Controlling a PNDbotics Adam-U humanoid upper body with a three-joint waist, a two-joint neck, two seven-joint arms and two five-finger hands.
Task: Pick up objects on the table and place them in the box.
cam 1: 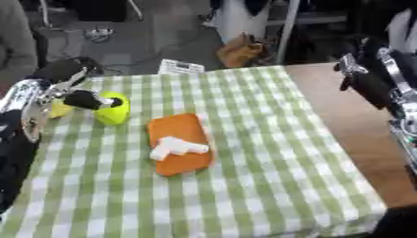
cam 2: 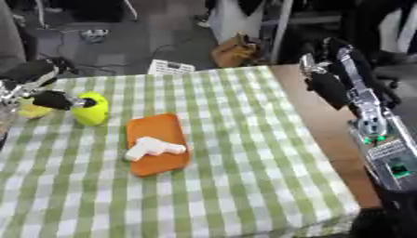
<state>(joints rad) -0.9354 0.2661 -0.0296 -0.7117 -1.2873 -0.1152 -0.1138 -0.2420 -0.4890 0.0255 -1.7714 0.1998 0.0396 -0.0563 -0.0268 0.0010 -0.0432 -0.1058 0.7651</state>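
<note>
left hand (cam 1: 81,99): fingers clamped on yellow-green rounded plastic object (cam 1: 114,110), likely to lift it
right hand (cam 2: 326,88): raised aside, fingers unclear
white L-shaped block (cam 1: 178,147): rests on flat orange pad (cam 1: 181,125)

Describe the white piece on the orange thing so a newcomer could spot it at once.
Start at the green-and-white checked tablecloth. Near its middle lies a flat orange block, and the white piece rests on top of it. It is the only white, angular, roughly L-shaped thing; the rounded yellow-green object sits farther left.

A matt green-and-white checked cloth (cam 1: 260,139) covers the smooth brown wooden counter (cam 1: 350,121); the yellow-green rounded object (cam 1: 114,110) looks like glossy plastic.
</note>
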